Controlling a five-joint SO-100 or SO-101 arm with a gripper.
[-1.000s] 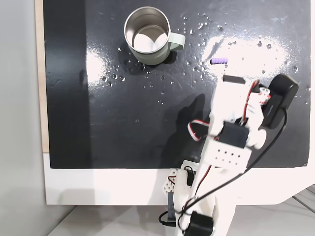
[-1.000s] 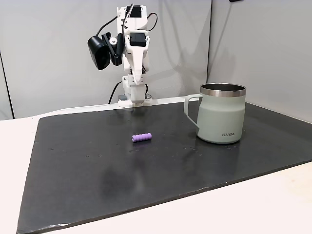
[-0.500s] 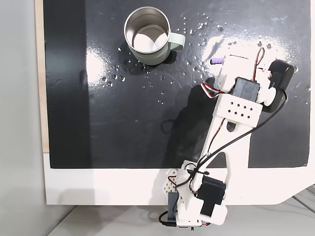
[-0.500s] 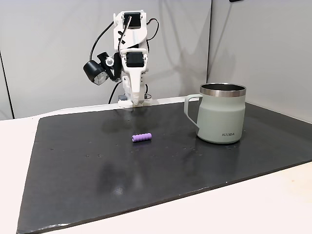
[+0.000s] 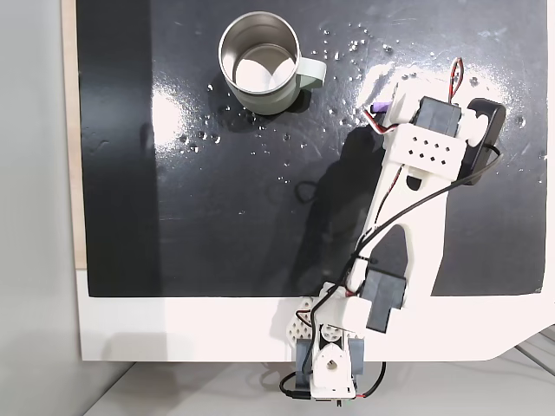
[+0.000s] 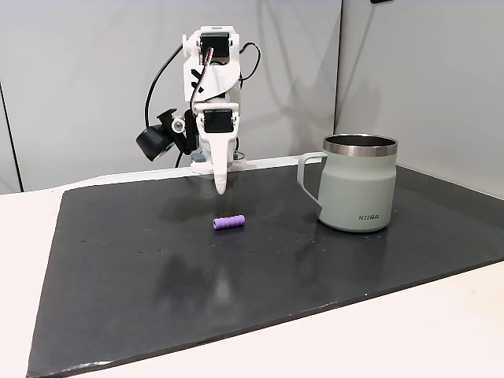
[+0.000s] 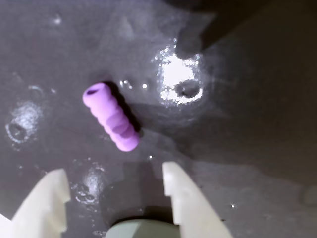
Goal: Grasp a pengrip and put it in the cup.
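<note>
Pengrip (image 7: 110, 116) lies free on the black mat (image 6: 142, 299), a small purple ribbed tube, not touched by anything. In the side fixed view it (image 6: 229, 222) rests well apart from the cup (image 6: 358, 183), which stands upright to the right w/ its handle turned toward the tube. The gripper (image 7: 115, 184) hangs above the mat and a bit behind the tube; in the wrist view both white fingers (image 7: 183, 196) enter from the bottom edge w/ a clear gap between them, so the pincer is moderately spread and holds nothing. The tube sits just beyond the tips and lies diagonal to the gap, approx. For a good grasp, I think the arm should go forward and down until the tube is between the fingers, and the wrist should turn so the fingers close across the short side, not along the length. The mat looks shiny w/ droplets (image 5: 360, 39), so the tube may roll or slide if one finger pushes it first; a slow, centred closing seems safer.
</note>
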